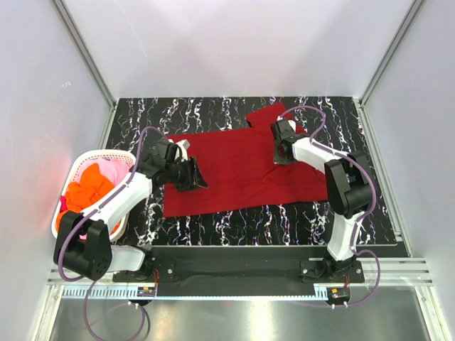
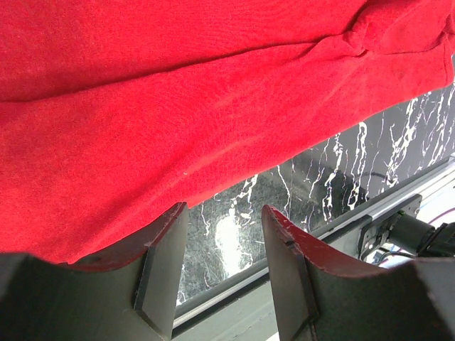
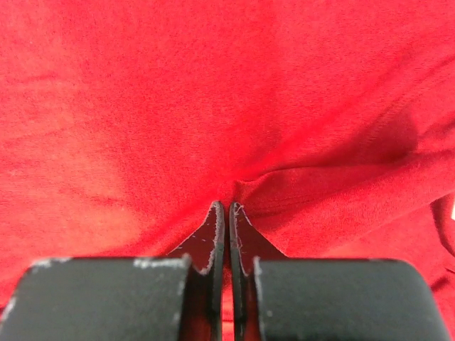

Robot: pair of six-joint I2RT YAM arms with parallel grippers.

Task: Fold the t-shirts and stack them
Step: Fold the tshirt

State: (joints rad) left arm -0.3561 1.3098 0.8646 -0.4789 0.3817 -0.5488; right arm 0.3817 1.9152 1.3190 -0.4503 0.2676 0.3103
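Right jaws pinch red t-shirt (elbow raised)

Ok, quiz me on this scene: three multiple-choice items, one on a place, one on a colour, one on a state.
1. Where does the white basket stand?
A. on the spread shirt
B. at the table's left edge, beside the left arm
C. at the far right corner

2. What colour is the t-shirt spread flat on the table?
A. red
B. pink
C. white

3. How do the left arm's fingers stand?
A. shut on the cloth
B. shut on the basket rim
C. open, with nothing between them

Answers:
1. B: the top view shows it at the left of the marbled top, by that arm.
2. A: all three views show red cloth.
3. C: the left wrist view shows bare table through the gap.
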